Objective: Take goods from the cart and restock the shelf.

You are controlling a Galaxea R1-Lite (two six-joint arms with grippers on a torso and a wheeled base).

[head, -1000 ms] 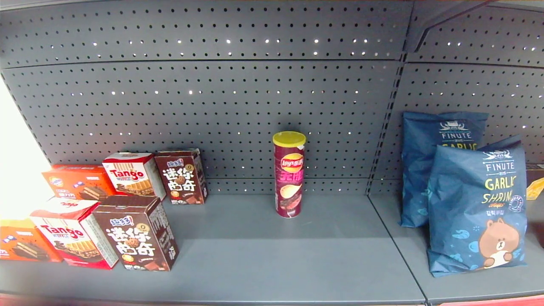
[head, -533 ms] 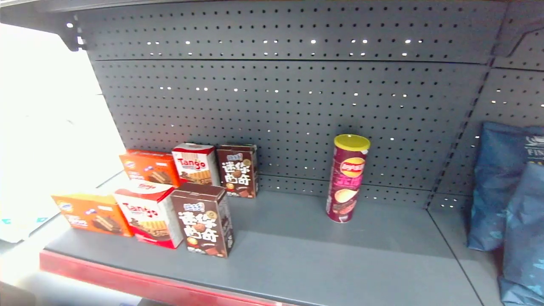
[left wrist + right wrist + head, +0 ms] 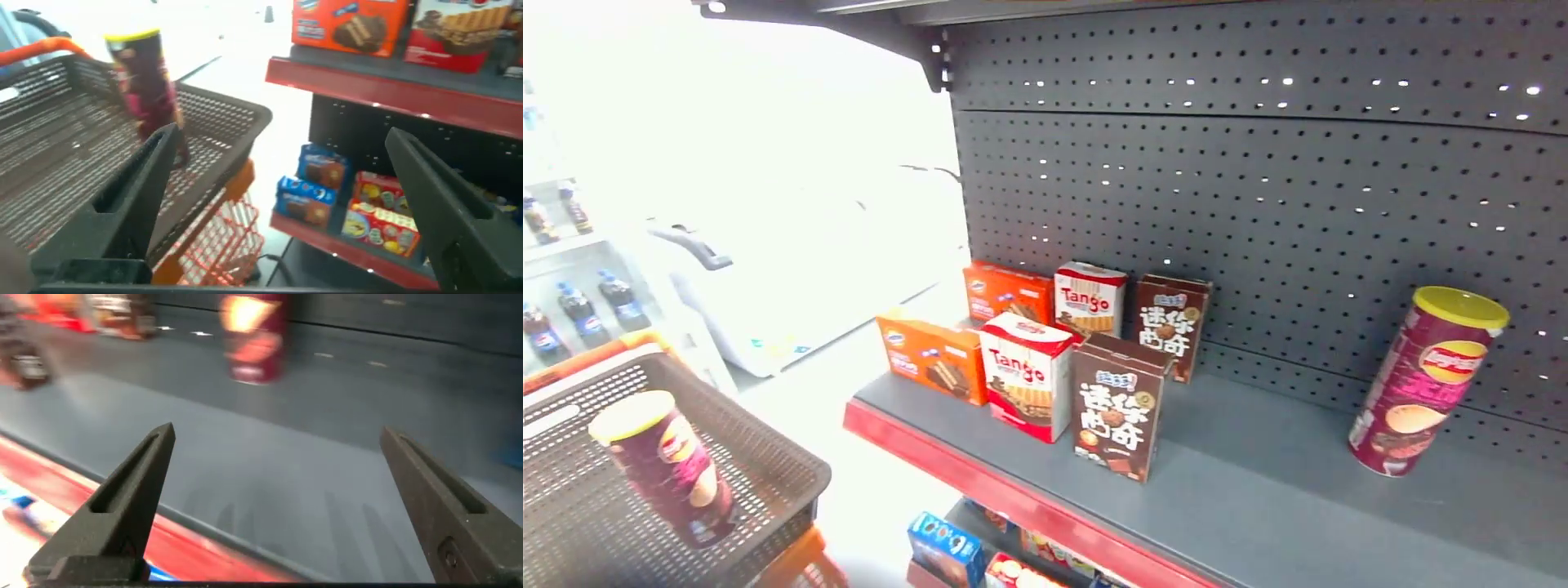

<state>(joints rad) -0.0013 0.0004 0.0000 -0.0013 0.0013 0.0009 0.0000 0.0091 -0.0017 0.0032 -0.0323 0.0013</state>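
A maroon chip can with a yellow lid (image 3: 663,467) stands in the dark mesh cart basket (image 3: 768,457) at the lower left. A second such can (image 3: 1427,380) stands on the grey shelf (image 3: 1258,506) near the pegboard back. My left gripper (image 3: 282,184) is open and empty, hanging in front of the cart basket (image 3: 221,122) with the cart's chip can (image 3: 147,90) beyond one finger. My right gripper (image 3: 278,486) is open and empty above the shelf board (image 3: 270,457), facing the shelved can (image 3: 255,339).
Orange, red-and-white and brown snack boxes (image 3: 1045,359) stand in two rows at the shelf's left end. A red strip (image 3: 1013,498) edges the shelf front. Lower shelves hold blue and red packs (image 3: 343,196). A white cabinet and bottles (image 3: 572,310) are far left.
The head camera has swung left: the blue snack bags have left the picture, and the cart basket with its can has come in at the lower left.
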